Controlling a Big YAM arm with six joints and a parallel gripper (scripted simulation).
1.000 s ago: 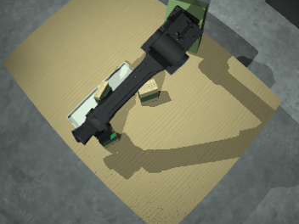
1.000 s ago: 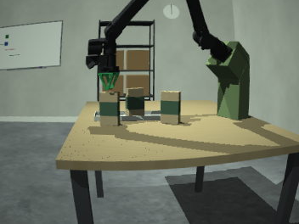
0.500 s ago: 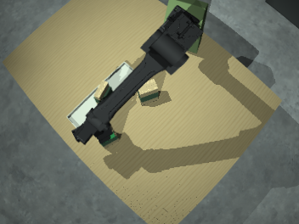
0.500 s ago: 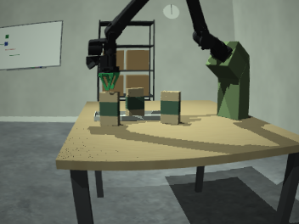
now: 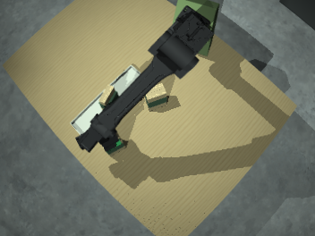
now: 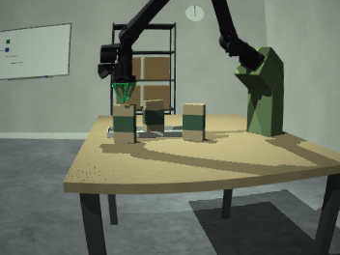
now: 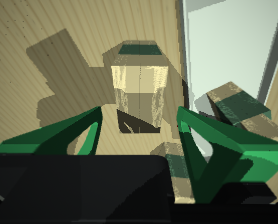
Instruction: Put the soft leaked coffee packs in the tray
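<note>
Three tan coffee packs with dark green bands are on the wooden table. One pack (image 6: 124, 123) stands at the left, directly under my gripper (image 6: 124, 93); in the wrist view this pack (image 7: 139, 92) shows between the green fingers. My gripper is open and empty, just above the pack's top. A second pack (image 6: 155, 117) is in the white tray (image 5: 105, 102), tilted; it also shows in the wrist view (image 7: 239, 108). A third pack (image 6: 193, 122) stands on the table to the right of the tray, also seen from above (image 5: 157, 96).
The arm's green base block (image 6: 261, 93) stands at the table's far right. The arm's long link (image 5: 134, 96) crosses over the tray. A shelf with boxes (image 6: 150, 74) stands behind the table.
</note>
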